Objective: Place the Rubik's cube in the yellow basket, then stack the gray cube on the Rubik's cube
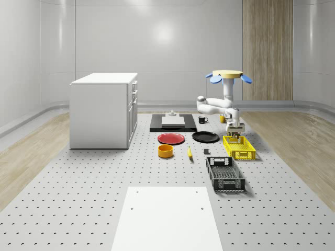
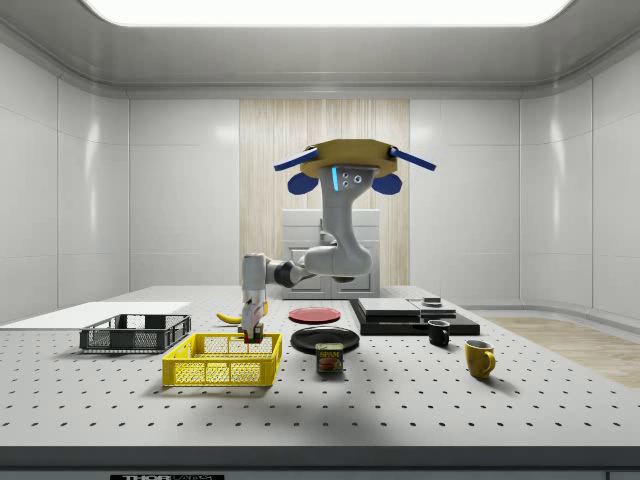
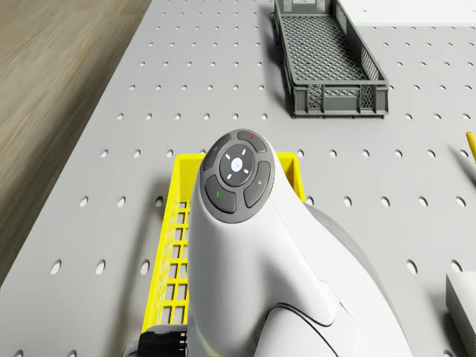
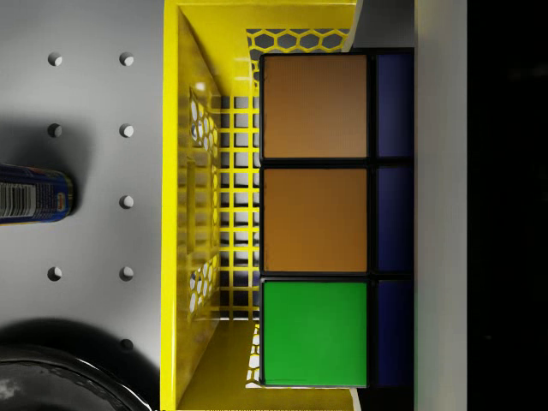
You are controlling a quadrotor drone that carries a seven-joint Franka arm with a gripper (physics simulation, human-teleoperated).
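The drone (image 2: 348,165) hovers beside the yellow basket (image 2: 222,360), its gripper (image 2: 252,335) clenched on the Rubik's cube (image 4: 317,218) above the basket's end. A release this near the wall could leave the cube tilted against it, a poor seat for the gray cube.

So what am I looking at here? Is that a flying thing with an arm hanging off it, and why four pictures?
Yes. It is a simulated drone hovering over a perforated table, with a jointed arm hanging beneath it and a two-finger claw at the arm's end.

The four pictures show one moment from four cameras: one looking down on the whole scene, one from the side, one on the drone's body looking down its own arm, and one on the wrist looking along the claw.

The claw is shut on a Rubik's cube and holds it above the yellow basket. The cube does not rest on the basket floor yet.

Also on the table: a dark gray crate, a red plate, a black plate, an orange bowl, a Spam can, mugs and a white cabinet.
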